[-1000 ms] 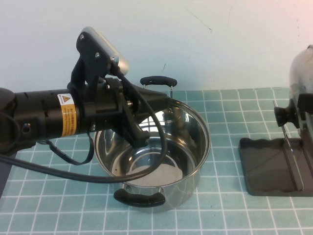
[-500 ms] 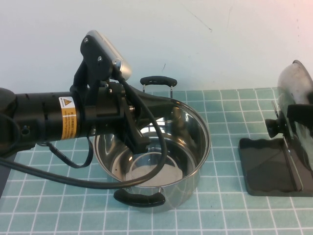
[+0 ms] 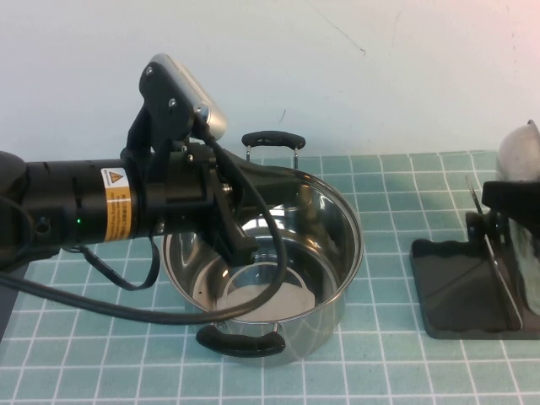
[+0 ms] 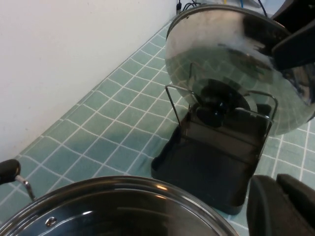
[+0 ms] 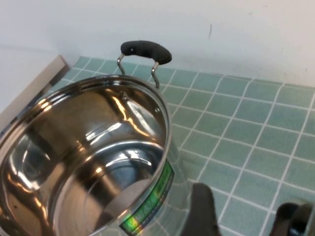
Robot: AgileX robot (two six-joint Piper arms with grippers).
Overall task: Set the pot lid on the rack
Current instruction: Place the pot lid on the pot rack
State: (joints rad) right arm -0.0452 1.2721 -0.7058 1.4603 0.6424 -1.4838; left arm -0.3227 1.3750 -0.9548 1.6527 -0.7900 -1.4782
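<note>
The shiny pot lid [image 3: 521, 145] stands on edge at the far right, its black knob [image 3: 477, 224] facing the pot, over the flat dark rack [image 3: 460, 291]. In the left wrist view the lid [image 4: 231, 54] rests behind the rack's wire dividers [image 4: 170, 101], knob [image 4: 216, 105] low above the tray [image 4: 206, 162]. My right gripper [image 3: 510, 198] is at the lid's upper part; its fingers [image 5: 204, 211] stand wide apart, with a sliver of lid by the other one. My left gripper [image 3: 240, 245] hangs shut and empty above the pot mouth.
A deep steel pot [image 3: 333, 253] with two black handles stands mid-table on the green tiled mat; my left arm lies across it. A white wall runs close behind. The rack sits at the mat's right edge.
The lid and my right gripper have dropped lower and slightly to the left, bringing the knob down behind the rack's wire. The left arm has hardly moved.
</note>
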